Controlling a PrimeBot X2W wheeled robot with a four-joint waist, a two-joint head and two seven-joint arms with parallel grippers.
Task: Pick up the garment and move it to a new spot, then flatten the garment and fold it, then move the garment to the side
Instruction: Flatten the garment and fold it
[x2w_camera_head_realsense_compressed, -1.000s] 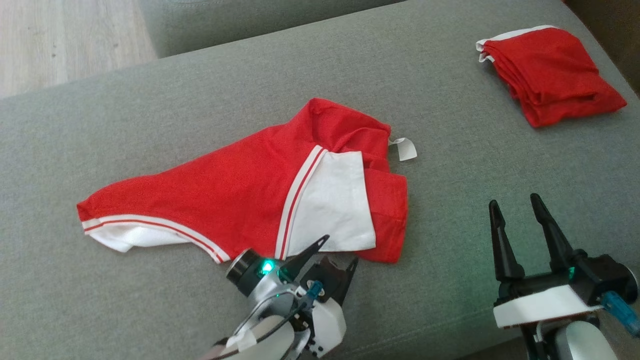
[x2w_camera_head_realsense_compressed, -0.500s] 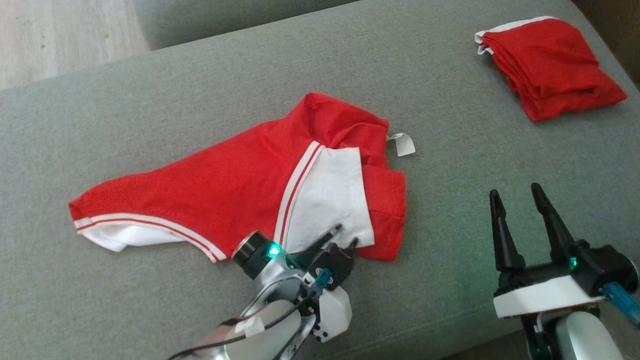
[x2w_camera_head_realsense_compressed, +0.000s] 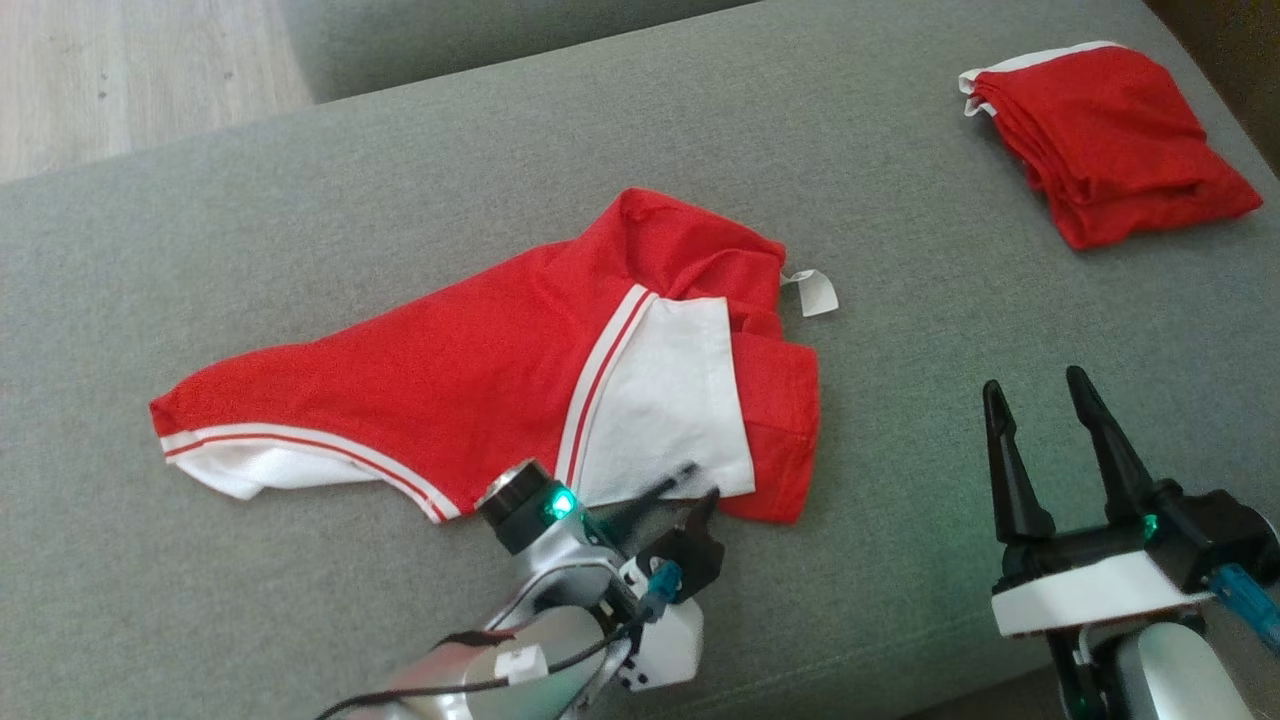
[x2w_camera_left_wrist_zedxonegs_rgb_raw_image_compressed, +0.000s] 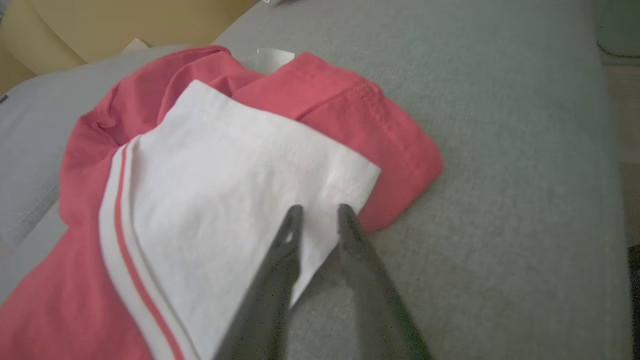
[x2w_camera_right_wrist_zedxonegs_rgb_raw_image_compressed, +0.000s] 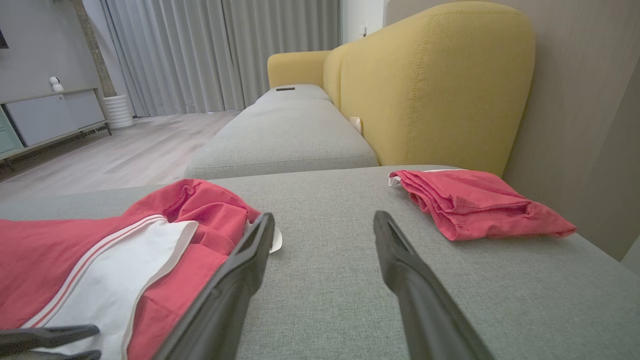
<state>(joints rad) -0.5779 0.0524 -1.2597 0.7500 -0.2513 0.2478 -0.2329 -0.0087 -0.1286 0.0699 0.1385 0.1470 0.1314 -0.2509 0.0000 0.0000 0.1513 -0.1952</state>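
Note:
The garment, red with white panels and striped trim, lies crumpled on the grey sofa seat. My left gripper is at its near edge. In the left wrist view the gripper has its jaws narrowed to a small gap, astride the corner of the white panel. My right gripper hovers open and empty to the right of the garment, above bare cushion. In the right wrist view that gripper has the garment to its left.
A folded red garment lies at the seat's far right corner. A white label sticks out of the crumpled garment's right side. A yellow backrest rises behind. Wooden floor lies beyond the far edge.
My left gripper has stayed at the white panel's corner and its jaws have narrowed from wide open to a small gap. The right gripper stays open.

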